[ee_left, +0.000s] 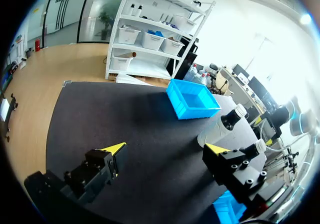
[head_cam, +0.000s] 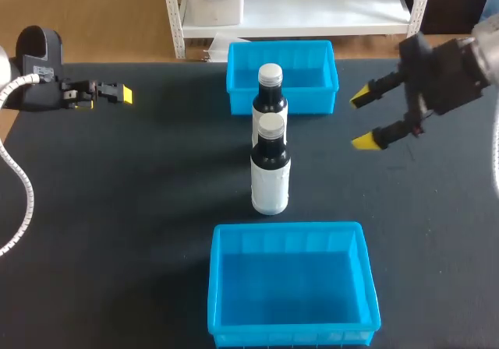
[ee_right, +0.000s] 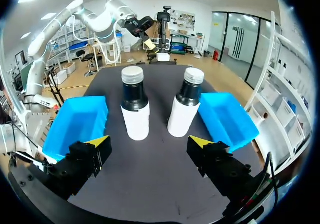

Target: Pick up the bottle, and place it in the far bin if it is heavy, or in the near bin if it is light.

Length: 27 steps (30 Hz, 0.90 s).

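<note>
Bottom-centre, the near blue plastic bin (head_cam: 290, 228) holds no bottle; two white-labelled dark bottles (head_cam: 270, 170) stand untouched mid-frame, left claw (head_cam: 123, 94) and right claw (head_cam: 362, 118) both open, so pickup has not yet begun.

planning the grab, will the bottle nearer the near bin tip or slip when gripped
The near bottle is tall on a narrow base, so a push high up would probably tip it, perhaps into the far bottle behind it. Its round, smooth-looking white body may twist in a grip. Its weight cannot be told from looks.
</note>
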Motion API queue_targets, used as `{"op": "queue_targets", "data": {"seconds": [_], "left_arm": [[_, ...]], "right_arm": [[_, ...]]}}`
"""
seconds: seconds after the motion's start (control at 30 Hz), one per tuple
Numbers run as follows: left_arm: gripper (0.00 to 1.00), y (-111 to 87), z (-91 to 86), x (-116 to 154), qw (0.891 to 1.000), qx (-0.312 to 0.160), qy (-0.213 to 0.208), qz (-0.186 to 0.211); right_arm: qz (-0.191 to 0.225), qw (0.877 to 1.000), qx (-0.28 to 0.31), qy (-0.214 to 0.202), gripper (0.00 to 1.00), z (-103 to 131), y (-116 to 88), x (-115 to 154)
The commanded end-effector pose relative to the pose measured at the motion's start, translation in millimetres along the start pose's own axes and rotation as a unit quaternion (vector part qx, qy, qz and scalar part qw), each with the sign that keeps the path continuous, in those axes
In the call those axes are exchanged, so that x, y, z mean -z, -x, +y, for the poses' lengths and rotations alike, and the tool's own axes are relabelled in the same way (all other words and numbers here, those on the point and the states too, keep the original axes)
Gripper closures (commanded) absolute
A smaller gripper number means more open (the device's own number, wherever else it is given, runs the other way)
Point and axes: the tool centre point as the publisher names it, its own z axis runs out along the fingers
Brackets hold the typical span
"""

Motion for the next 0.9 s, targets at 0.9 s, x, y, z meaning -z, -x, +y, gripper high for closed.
{"op": "queue_targets", "data": {"seconds": [0.9], "left_arm": [[0.0, 0.0, 0.0, 0.0, 1.0, 0.0, 0.0, 0.0]], "right_arm": [[-0.041, 0.997, -0.032, 0.057, 0.0, 24.1, 59.5, -106.1]]}}
